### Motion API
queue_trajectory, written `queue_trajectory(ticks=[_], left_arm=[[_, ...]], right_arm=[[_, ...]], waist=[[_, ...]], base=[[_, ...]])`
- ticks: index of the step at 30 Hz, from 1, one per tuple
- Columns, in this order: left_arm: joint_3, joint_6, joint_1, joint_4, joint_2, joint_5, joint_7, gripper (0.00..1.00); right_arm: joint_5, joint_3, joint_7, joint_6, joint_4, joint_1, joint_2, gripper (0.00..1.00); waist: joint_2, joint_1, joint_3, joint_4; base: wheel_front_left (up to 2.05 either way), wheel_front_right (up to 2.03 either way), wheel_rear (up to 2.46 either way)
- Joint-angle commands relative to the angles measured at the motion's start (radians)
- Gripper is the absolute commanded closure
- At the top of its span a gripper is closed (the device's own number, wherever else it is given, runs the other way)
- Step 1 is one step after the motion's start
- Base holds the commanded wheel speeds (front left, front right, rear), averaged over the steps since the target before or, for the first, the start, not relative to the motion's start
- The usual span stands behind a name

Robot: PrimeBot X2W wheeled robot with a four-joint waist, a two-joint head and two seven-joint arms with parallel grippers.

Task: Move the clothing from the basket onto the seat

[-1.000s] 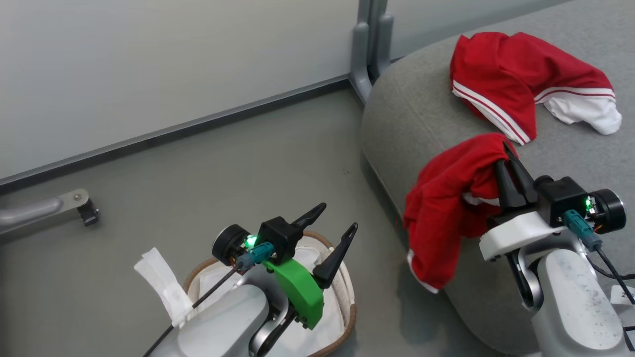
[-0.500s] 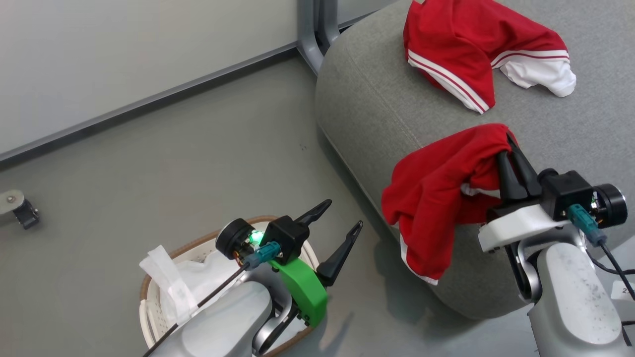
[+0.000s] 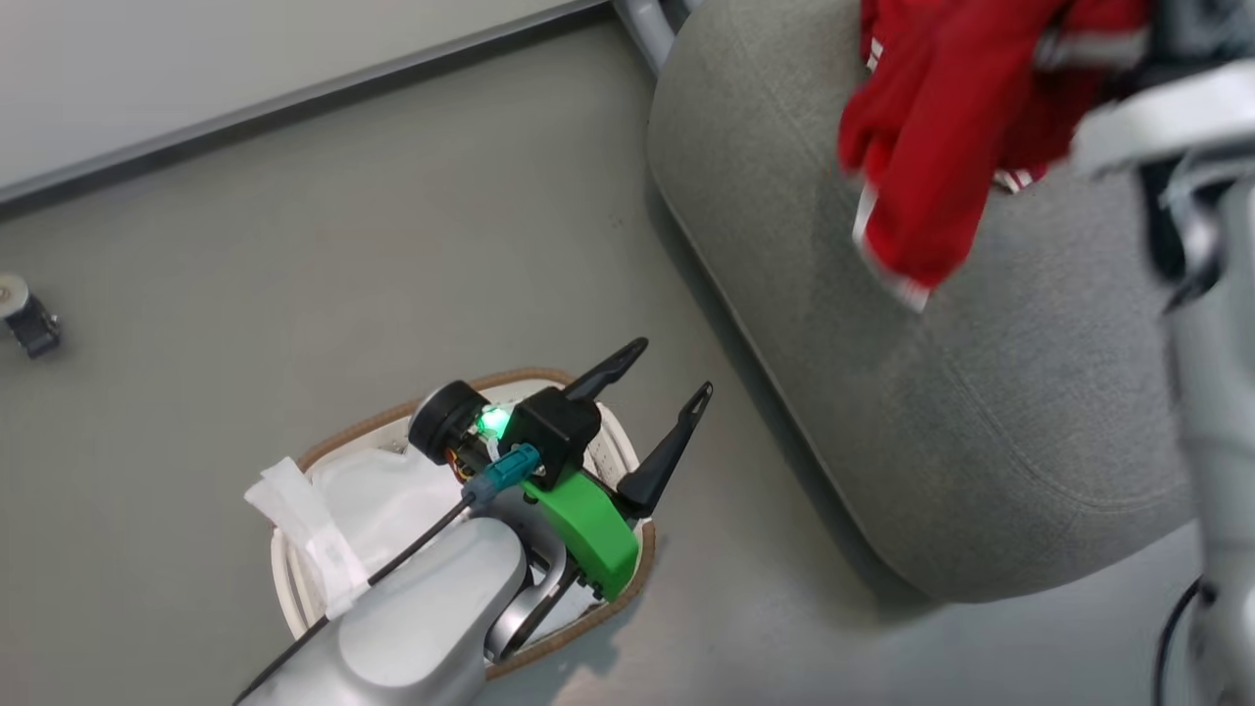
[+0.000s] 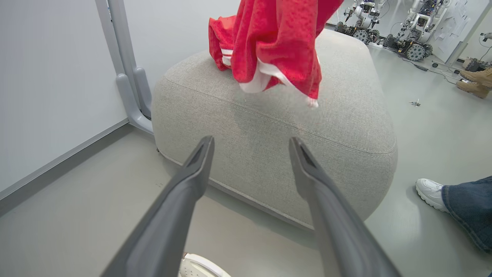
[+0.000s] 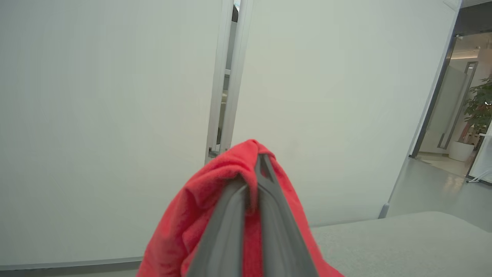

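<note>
A red piece of clothing (image 3: 931,127) with white trim hangs, blurred, above the grey seat (image 3: 980,412). My right gripper (image 5: 257,161) is shut on it, and the fabric drapes over both fingers. In the left wrist view the held clothing (image 4: 276,38) dangles over the seat (image 4: 269,127), with another red garment (image 4: 218,48) lying on the cushion behind it. My left gripper (image 3: 670,368) is open and holds nothing, hovering over the far edge of the basket (image 3: 343,436). The basket holds a white liner sheet (image 3: 373,500).
A person's white shoe (image 4: 430,190) and jeans leg (image 4: 467,207) stand on the floor right of the seat. A grey post (image 4: 127,77) rises by the wall behind the seat's corner. A small caster (image 3: 29,319) sits on the floor at far left.
My right arm has lifted the red garment from the seat's front edge up over the cushion. The head camera has shifted. The left gripper stays open over the basket.
</note>
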Motion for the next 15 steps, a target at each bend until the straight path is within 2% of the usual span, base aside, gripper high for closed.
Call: queue_trajectory(ticks=[1,8,11,13,15], left_arm=[[0.002,0.01,-0.024,-0.012,0.012,0.013,0.0,0.0],[-0.001,0.034,-0.067,-0.108,0.052,0.045,0.035,0.0],[0.003,0.047,-0.084,-0.158,0.078,0.056,0.061,0.0],[0.006,0.057,-0.099,-0.187,0.094,0.066,0.078,0.0],[0.004,0.064,-0.108,-0.217,0.105,0.075,0.094,0.0]], right_arm=[[0.019,-0.017,0.017,-0.001,0.006,-0.057,-0.023,1.0],[-0.063,-0.09,0.102,-0.001,0.123,-0.339,-0.217,1.0],[-0.122,-0.088,0.109,-0.001,0.187,-0.4,-0.295,1.0],[-0.153,-0.121,0.097,-0.001,0.242,-0.419,-0.318,1.0],[-0.183,-0.16,0.083,-0.001,0.304,-0.409,-0.313,1.0]], waist=[[-0.0001,0.0,0.049,0.037],[-0.0001,0.0,0.148,0.1],[-0.0001,0.0,0.196,0.123],[-0.0001,0.0,0.229,0.132],[-0.0001,0.0,0.257,0.142]], base=[[0.0,0.0,0.0],[0.0,0.0,0.0],[0.0,0.0,0.0],[0.0,0.0,0.0],[0.0,0.0,0.0]])
